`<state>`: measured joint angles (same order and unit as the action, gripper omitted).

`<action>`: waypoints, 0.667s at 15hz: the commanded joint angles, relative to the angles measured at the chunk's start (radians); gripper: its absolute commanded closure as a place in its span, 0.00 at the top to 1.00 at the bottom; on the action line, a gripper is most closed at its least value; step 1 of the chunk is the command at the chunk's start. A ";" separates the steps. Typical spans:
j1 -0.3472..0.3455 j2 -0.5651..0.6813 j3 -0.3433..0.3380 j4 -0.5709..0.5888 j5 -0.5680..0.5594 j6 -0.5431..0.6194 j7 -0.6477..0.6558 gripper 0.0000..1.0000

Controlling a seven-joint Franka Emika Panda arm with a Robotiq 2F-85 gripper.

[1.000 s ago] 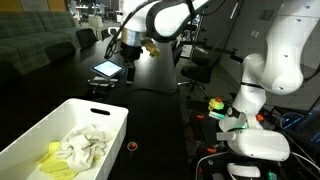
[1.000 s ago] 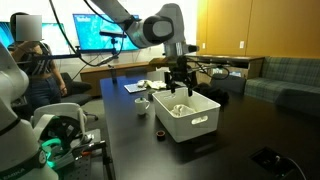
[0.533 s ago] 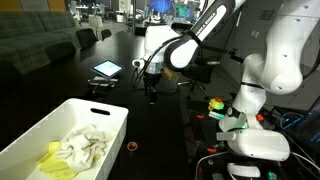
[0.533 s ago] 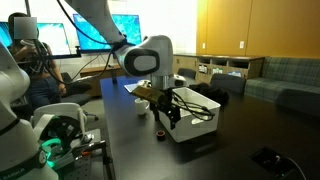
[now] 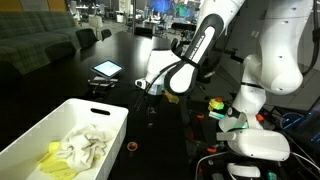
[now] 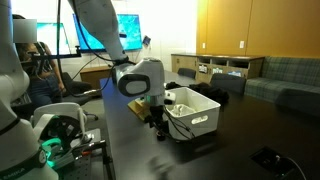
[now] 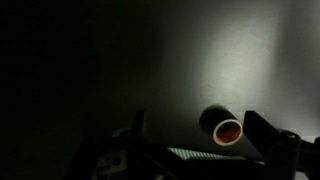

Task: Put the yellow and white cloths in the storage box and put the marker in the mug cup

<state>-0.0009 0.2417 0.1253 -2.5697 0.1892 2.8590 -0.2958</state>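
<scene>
Small round object [image 7: 228, 131] between the parted jaws, off-centre.

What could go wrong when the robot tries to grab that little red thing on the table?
The small red-tipped object looks round, so a finger could nudge it and it might roll away.
In the wrist view it sits near one finger of the open gripper, not centred, so closing might miss it.
The white box stands close beside the arm and could get bumped.

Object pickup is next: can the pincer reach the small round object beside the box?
Likely yes: the small round object lies alone on the dark table, near the open pincer, with nothing between them.
</scene>
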 commanded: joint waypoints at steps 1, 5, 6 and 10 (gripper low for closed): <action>-0.021 0.123 0.095 0.065 0.090 0.099 0.067 1.00; -0.034 0.207 0.163 0.089 0.083 0.176 0.138 1.00; -0.032 0.225 0.174 0.096 0.074 0.200 0.156 1.00; 0.006 0.280 0.160 0.117 0.026 0.267 0.222 1.00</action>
<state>-0.0085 0.4781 0.2851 -2.4788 0.2522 3.0662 -0.1264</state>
